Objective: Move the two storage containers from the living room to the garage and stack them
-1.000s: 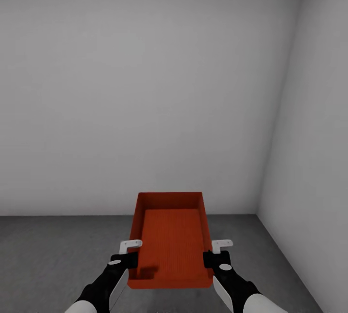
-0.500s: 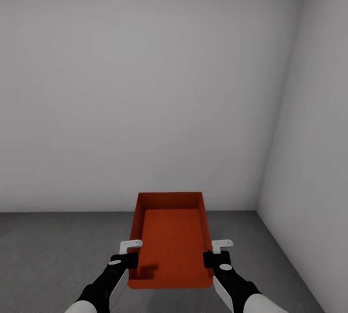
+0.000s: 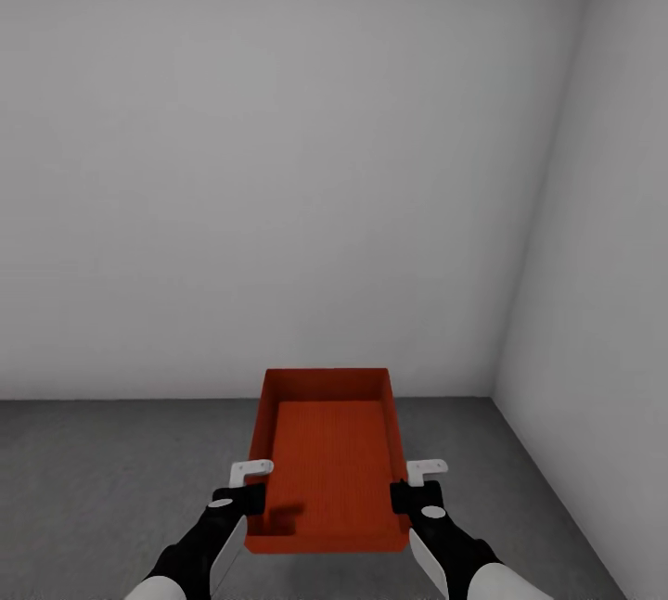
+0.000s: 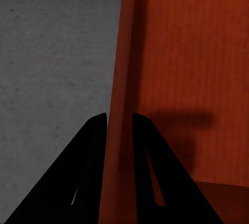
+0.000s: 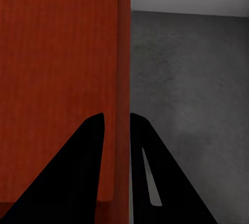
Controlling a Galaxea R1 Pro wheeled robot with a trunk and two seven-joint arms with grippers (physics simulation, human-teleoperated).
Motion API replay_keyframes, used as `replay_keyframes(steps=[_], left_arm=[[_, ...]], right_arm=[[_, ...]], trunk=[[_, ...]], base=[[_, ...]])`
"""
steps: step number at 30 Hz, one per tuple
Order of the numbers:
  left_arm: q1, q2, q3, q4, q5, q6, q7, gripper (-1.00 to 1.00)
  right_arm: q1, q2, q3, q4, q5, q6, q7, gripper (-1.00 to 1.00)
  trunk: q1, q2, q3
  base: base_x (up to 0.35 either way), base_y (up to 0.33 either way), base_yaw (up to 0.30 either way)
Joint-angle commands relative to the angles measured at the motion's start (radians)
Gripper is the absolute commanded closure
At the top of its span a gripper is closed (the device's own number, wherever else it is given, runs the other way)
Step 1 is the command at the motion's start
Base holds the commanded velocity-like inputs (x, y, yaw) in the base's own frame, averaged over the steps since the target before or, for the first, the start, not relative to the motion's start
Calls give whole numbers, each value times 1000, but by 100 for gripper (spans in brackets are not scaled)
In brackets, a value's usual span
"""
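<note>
One orange-red storage container (image 3: 329,456) hangs in front of me above the dark grey concrete floor (image 3: 102,479) of the garage. My left gripper (image 3: 252,498) is shut on its left side wall, and my right gripper (image 3: 401,496) is shut on its right side wall. In the left wrist view the container wall (image 4: 120,104) stands between the two black fingers (image 4: 88,172). The right wrist view has the opposite wall (image 5: 123,78) pinched between its fingers (image 5: 83,172) in the same way. The container is empty and held level.
A plain white-grey wall (image 3: 278,164) faces me close ahead. Another wall (image 3: 603,257) meets it in a corner at the right. Bare concrete floor (image 5: 192,78) spreads beneath and to both sides of the container.
The whole head view has shifted: the ceiling edge has left the top and the floor line sits higher. Both grippers and the container keep the same place in the picture.
</note>
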Motion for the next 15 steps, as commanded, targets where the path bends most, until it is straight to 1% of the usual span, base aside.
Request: replay_keyframes(steps=[1,10,15], left_arm=[[0,0,17,-2,58,8,7,100],[0,0,18,-2,61,9,5,100],[0,0,19,-2,63,9,5,100]], right_arm=[[-2,0,-32,-3,6,-51,-14,100],[-2,0,-32,-3,6,-51,-14,100],[-2,0,-32,-3,6,-51,-14,100]], trunk=[[0,-1,-3],[0,-1,-17],[19,-36,-41]], base=[[0,0,0],[0,0,0],[0,0,0]])
